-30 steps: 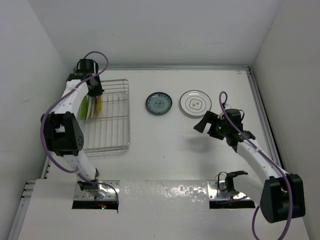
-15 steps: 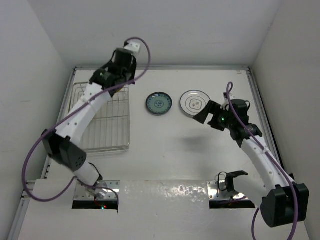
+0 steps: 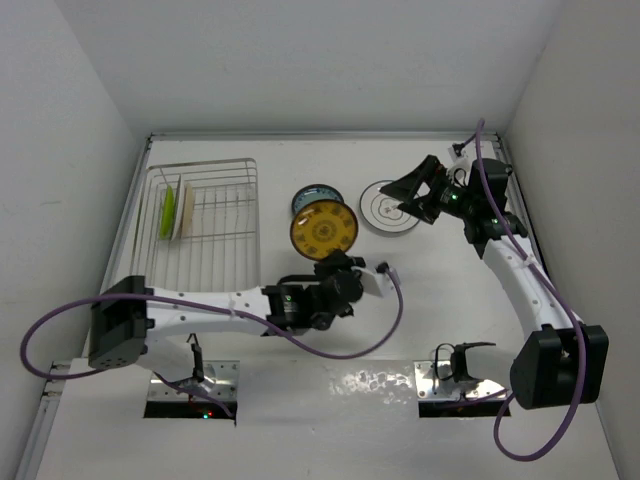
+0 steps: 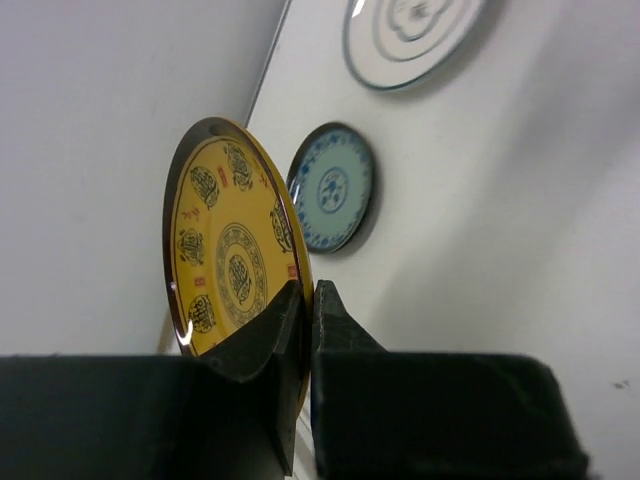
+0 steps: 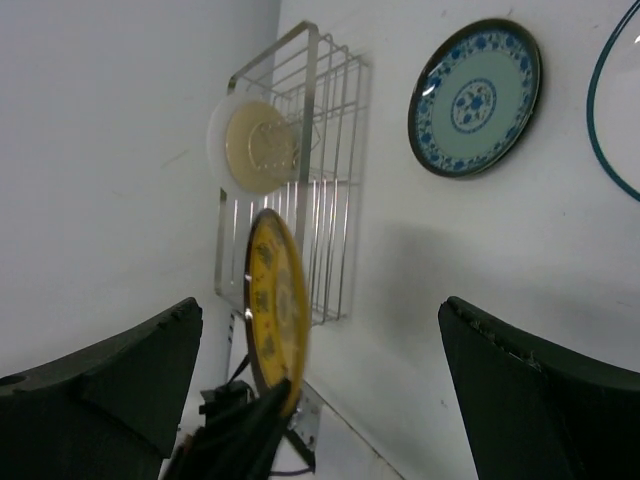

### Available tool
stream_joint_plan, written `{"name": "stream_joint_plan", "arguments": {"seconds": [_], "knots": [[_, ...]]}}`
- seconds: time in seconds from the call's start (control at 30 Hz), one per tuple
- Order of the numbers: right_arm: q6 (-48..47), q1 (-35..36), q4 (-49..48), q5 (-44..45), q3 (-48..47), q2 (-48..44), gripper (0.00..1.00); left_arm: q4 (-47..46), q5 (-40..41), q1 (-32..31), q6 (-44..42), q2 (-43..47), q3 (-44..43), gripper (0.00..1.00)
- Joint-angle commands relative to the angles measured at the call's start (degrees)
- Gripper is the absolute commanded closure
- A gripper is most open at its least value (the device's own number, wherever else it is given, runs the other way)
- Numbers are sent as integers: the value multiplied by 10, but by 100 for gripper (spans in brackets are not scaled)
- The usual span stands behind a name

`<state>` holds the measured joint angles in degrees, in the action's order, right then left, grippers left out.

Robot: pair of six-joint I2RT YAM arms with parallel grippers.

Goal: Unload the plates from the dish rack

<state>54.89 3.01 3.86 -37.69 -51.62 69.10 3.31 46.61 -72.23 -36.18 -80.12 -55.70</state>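
Out of the dish rack [image 3: 216, 272] comes the left arm, and since a second ago it has carried the yellow-brown plate [image 4: 232, 250] to mid-table! The left gripper [image 4: 308, 300] is clenched on the plate's lower rim, holding it face up. The teal-blue plate [image 4: 332, 190] lies flat just at 12 o'clock of it, half hidden from above. The white plate with dark lines [image 4: 410, 35] sits at 2 o'clock. The right gripper [image 3: 405, 195] has moved up over that one, jaws spread wide, holding nothing. Over at 9 o'clock, the lime green plate [image 3: 168, 208] and a pale plate [image 3: 186, 211] stand upright in the rack's slots.
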Motion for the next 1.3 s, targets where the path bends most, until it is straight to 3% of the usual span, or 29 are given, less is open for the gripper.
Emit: {"name": "stream_joint_plan", "arguments": {"seconds": [0.0,0.2,0.27,0.33,0.5,0.6,0.77,0.8,0.87,0.9,1.0,1.03,1.27], "knots": [[-55,21,45,-46,-34,0,1,-91,83,-48,-77,-53,2,100],[-155,72,111,-33,-1,11,9,-50,68,-74,-53,-116,-34,100],[-167,93,98,-43,21,24,13,-52,60,-81,-49,-109,-34,100],[-166,107,63,-65,33,45,27,-50,58,-85,-48,-104,-34,100],[-142,154,-23,-156,49,92,40,-41,34,-92,-32,-89,-33,99],[-85,155,-139,-162,70,98,99,-37,30,-92,-21,-91,-32,89],[-26,139,-191,-111,83,103,100,-13,33,-92,13,-87,-37,60],[-11,135,-202,-94,84,107,100,-13,44,-92,18,-84,-36,48],[8,119,-227,-72,91,122,100,-13,57,-92,37,-80,-33,38],[27,114,-239,-63,93,129,100,-11,66,-92,48,-79,-32,29],[47,95,-256,-23,84,168,100,31,95,-91,118,-77,-33,23],[47,89,-256,1,69,182,100,51,122,-91,146,-77,-34,10],[26,86,-214,70,-60,344,100,291,172,-78,462,13,-88,0]]}}
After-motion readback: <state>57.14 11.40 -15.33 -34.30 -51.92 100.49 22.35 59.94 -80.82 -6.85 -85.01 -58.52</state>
